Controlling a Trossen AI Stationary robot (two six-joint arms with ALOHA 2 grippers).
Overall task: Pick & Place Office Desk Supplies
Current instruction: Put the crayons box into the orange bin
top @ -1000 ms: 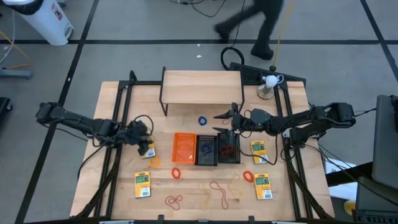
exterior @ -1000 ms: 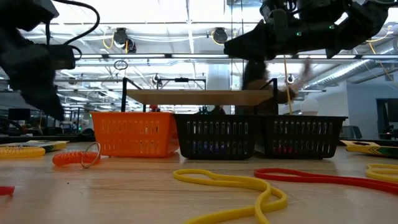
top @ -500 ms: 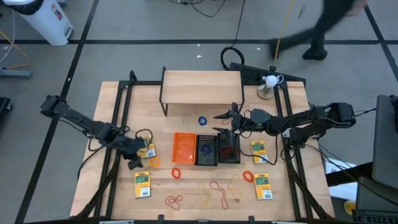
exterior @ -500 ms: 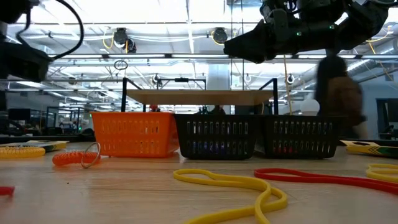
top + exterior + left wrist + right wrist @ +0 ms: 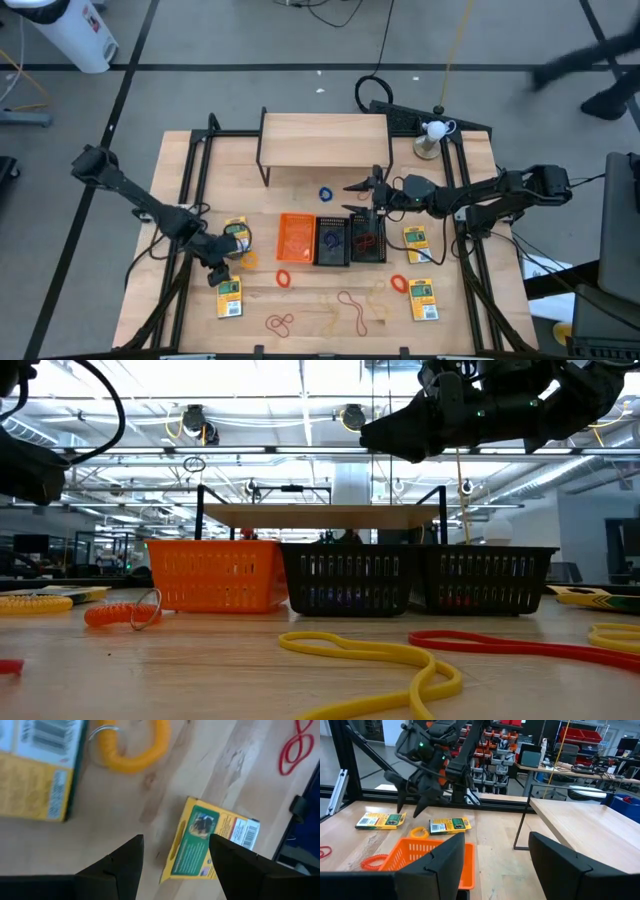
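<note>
- Left hand (image 5: 216,268) part open, holding nothing, hovering over the tabletop (image 5: 310,300) between two yellow-and-green packs: upper pack (image 5: 236,234) and lower pack (image 5: 229,296).
- Its wrist view: lower pack directly ahead between the fingers (image 5: 117,865), yellow coil loop (image 5: 132,752) beyond.
- Right hand (image 5: 362,186) open, empty, above the right black bin (image 5: 368,238).
- Orange bin (image 5: 296,238), middle black bin (image 5: 333,240) in a row with it.
- Rubber bands (image 5: 345,310) loose along the front edge.
</note>
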